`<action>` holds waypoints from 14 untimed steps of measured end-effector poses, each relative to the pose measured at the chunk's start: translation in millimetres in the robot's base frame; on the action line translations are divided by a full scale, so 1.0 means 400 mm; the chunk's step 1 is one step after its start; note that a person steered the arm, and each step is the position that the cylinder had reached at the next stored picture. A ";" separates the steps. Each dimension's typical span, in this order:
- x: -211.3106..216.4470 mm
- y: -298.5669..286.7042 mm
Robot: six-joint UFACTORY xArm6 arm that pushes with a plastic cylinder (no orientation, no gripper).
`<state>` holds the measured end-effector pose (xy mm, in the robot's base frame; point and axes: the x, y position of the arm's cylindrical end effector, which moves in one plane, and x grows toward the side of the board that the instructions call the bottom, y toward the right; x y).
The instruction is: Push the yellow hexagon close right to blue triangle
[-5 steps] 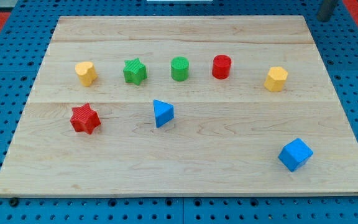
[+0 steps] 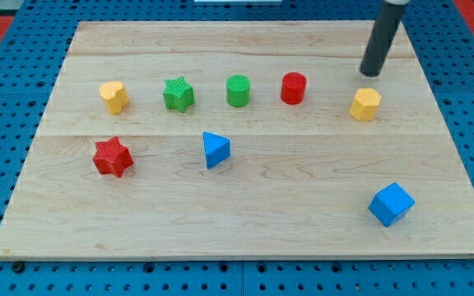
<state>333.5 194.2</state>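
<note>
Pale wooden board on a blue pegged base, whose edges are cut off by the frame. Rod enters from the view's top, its upper part out of frame; no claw on it, so no open or closed state to report. My tip sits just behind the yellow hexagon, near but apart. Blue triangle lies slightly left of the view's centre, near the board's middle. Also present: yellow block of unclear shape, green star, green cylinder, red cylinder, red star, blue cube.
</note>
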 end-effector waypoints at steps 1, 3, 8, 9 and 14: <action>0.082 -0.004; 0.222 -0.073; 0.224 -0.312; 0.290 -0.186; 0.338 0.011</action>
<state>468.8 198.5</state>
